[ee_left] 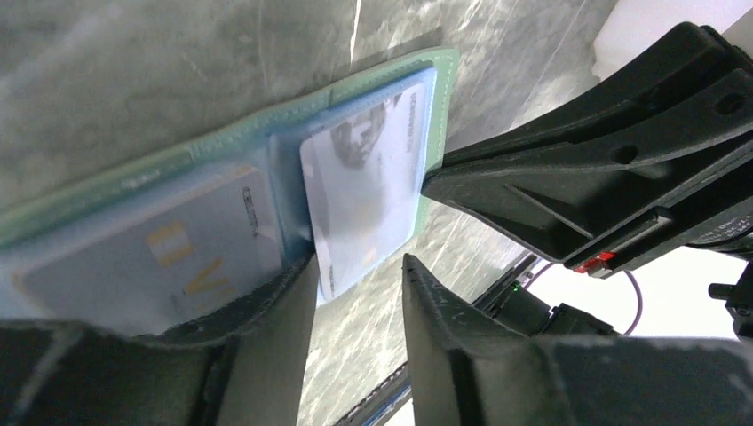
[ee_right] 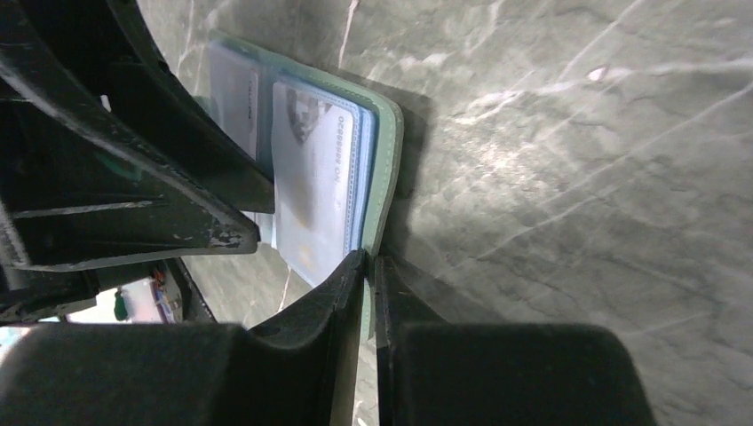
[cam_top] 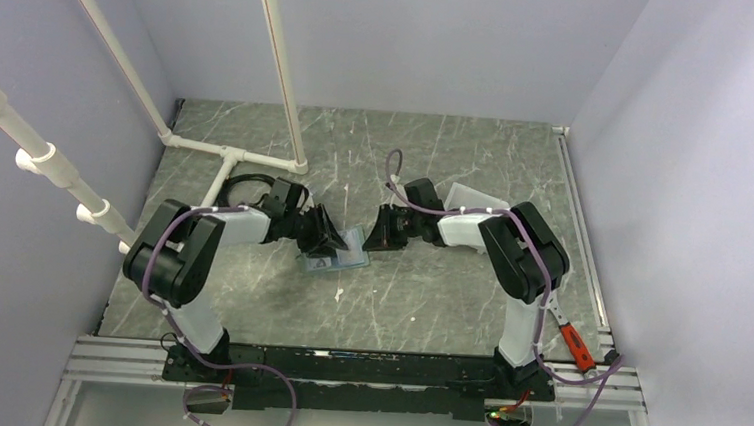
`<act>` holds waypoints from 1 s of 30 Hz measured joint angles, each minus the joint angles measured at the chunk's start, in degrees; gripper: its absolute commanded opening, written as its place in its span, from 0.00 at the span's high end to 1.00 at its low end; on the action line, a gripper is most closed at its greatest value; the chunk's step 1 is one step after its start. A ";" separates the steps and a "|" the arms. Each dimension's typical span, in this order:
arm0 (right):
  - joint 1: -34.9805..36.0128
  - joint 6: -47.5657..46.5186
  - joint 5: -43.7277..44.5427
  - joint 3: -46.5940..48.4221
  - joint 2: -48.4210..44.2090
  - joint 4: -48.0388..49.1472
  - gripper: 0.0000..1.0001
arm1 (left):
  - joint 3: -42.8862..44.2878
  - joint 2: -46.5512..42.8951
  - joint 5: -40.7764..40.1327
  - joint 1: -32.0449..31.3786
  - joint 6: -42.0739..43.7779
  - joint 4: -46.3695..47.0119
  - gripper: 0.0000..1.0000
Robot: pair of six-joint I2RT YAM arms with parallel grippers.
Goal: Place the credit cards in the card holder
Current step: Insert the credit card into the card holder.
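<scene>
Two grippers are working the same object, so I'll take them in turn. My right gripper (ee_right: 370, 257) is pinched shut on the sage-green outer edge of the card holder (ee_right: 388, 169), at its near corner, anchoring it. My left gripper (ee_left: 357, 266) has its jaws apart. One finger rests on the holder's other panel, and the near corner of the pale card (ee_left: 364, 177) sits in the gap between the fingers, with nothing clamped.

The card holder lies opened flat on the desk (ee_right: 577, 177), light-blue inside facing up. The pale card is in the panel nearest the right gripper. It appears to poke out a little past the holder's near edge, though I can't tell how deep it sits in its slot. A second card (ee_left: 151, 257) with orange-yellow markings lies under the clear sleeve of the other panel and looks fully home.

I judge this to be the last seating step. The next move calls for the left gripper to close its jaws while the right one lets go of the holder. A skewed push could buckle the sleeve.
</scene>
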 measured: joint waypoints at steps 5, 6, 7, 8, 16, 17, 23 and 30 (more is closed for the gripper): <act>0.74 -0.17 -0.42 0.00 0.09 -0.04 0.89 | 0.61 -5.73 -3.23 -0.13 2.93 -8.28 0.48; 0.85 -0.20 -0.46 0.00 0.17 -0.07 0.89 | 0.94 -7.02 -3.91 -0.13 3.52 -10.08 0.50; 0.87 -0.20 -0.61 0.00 0.26 -0.04 0.89 | 1.27 -7.69 -4.20 -0.13 3.91 -11.02 0.57; 0.87 -0.20 -0.79 0.00 0.31 -0.02 0.89 | 1.77 -8.48 -4.50 -0.13 4.17 -11.82 0.66; 0.94 -0.33 -0.85 0.02 0.00 -0.17 0.74 | 4.33 -4.39 -4.37 -0.22 5.27 -10.43 0.94; 0.96 -0.48 -0.74 0.02 -0.22 -0.42 0.73 | 4.46 -3.32 -4.42 -0.22 5.51 -10.38 0.94; 0.96 -1.60 0.76 0.02 -2.49 -2.73 0.67 | 4.35 -1.11 -5.27 -0.22 6.84 -10.49 0.95; 0.96 -1.44 -0.63 0.02 -4.33 -2.16 0.63 | 3.28 -0.37 -5.49 -0.22 7.37 -9.38 0.96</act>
